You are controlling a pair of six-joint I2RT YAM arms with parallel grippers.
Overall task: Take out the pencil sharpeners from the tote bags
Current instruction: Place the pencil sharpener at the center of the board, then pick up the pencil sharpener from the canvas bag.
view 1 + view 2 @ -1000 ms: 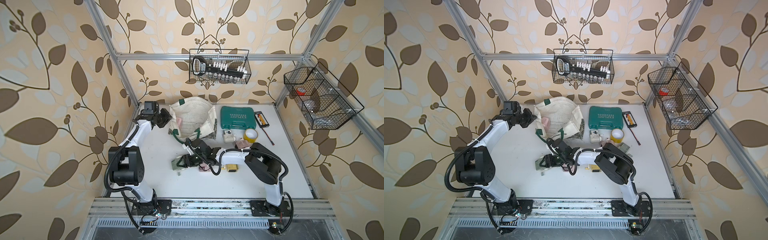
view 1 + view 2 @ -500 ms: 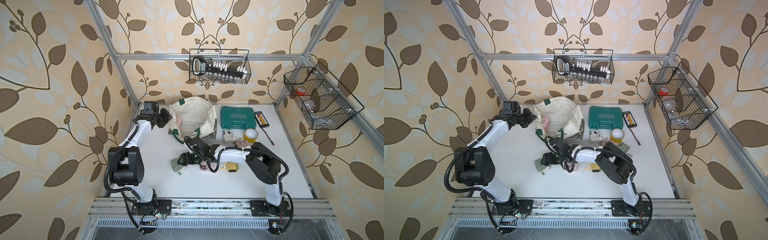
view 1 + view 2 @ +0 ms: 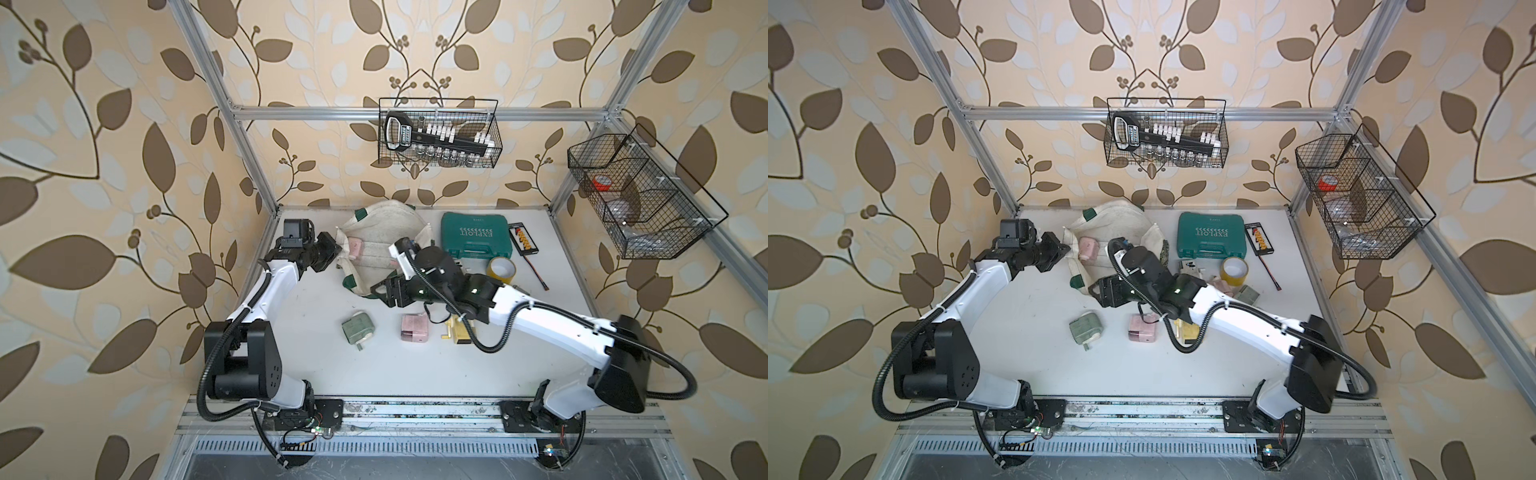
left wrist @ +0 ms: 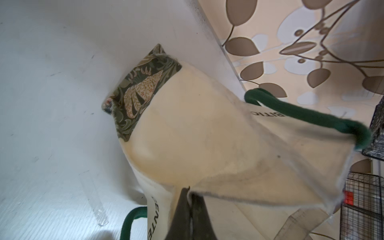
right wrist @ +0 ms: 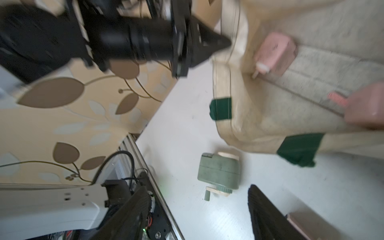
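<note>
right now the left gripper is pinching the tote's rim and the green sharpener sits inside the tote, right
Not quite. The left gripper does pinch the rim of the tote, but the green sharpener lies outside it on the table, as both top views show.

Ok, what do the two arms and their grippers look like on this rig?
The left arm and right arm share a build: white link shells between bulky black joint housings, each trailed by a black corrugated hose. The left gripper and right gripper are all black, with tapered, ribbed fingers. No markings are readable.
</note>
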